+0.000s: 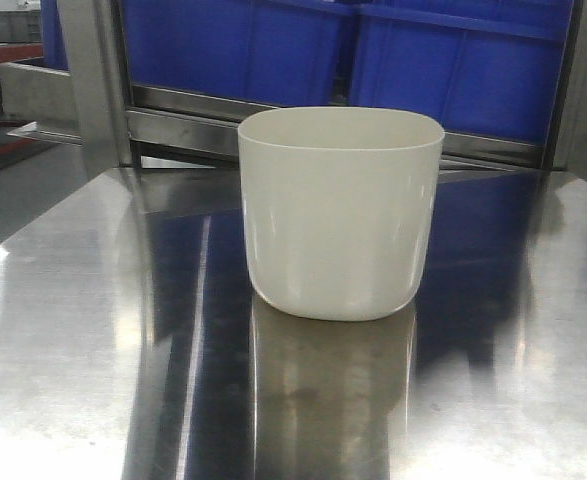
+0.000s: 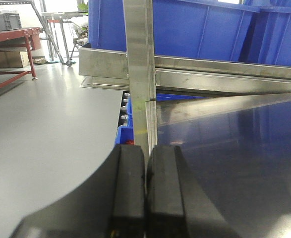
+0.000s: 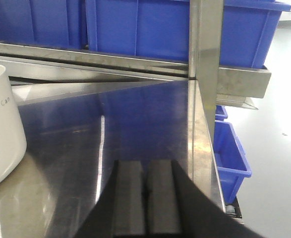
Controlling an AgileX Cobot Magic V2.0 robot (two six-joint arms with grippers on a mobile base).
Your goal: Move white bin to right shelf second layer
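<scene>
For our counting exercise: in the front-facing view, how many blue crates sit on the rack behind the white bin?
2. The left blue crate stands behind the white bin; the right blue crate is beside it. More may lie hidden outside the frame.

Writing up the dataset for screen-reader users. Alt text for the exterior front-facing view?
A glossy cream-white bin stands upright near the middle of a reflective steel tabletop, with its open top just visible. Behind it, large blue crates sit on a steel rack.
</scene>
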